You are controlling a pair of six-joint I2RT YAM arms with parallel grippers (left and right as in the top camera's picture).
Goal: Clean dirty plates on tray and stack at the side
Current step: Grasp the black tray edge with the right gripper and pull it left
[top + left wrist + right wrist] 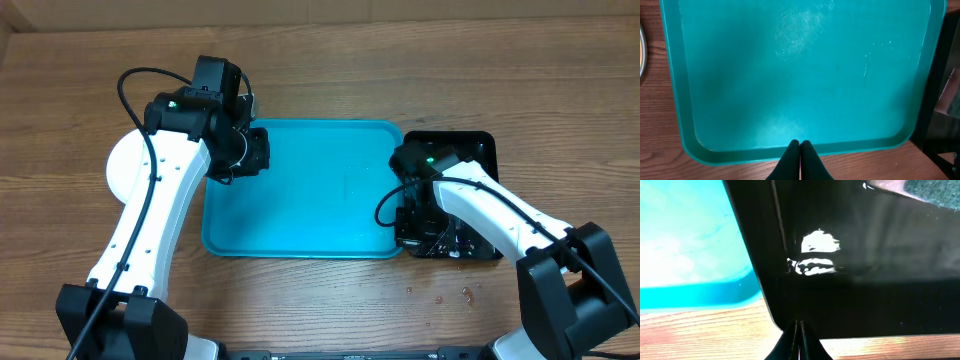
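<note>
The turquoise tray [330, 215] lies mid-table with nothing on it; it also fills the left wrist view [790, 75]. A white plate [122, 168] sits on the table left of the tray, partly under my left arm. Its rim shows in the left wrist view [641, 50]. I cannot make out the pale blue or yellow-green plates. My left gripper [252, 150] is shut and empty, with its fingertips [800, 146] over the tray's rim. My right gripper [415, 225] is shut and empty over a corner of the black tray [800, 327].
A glossy black tray [482, 145] stands right of the turquoise tray, and it also shows in the right wrist view [865, 255]. A green textured item [935, 187] lies near its middle. Small water drops [450, 295] dot the wood in front.
</note>
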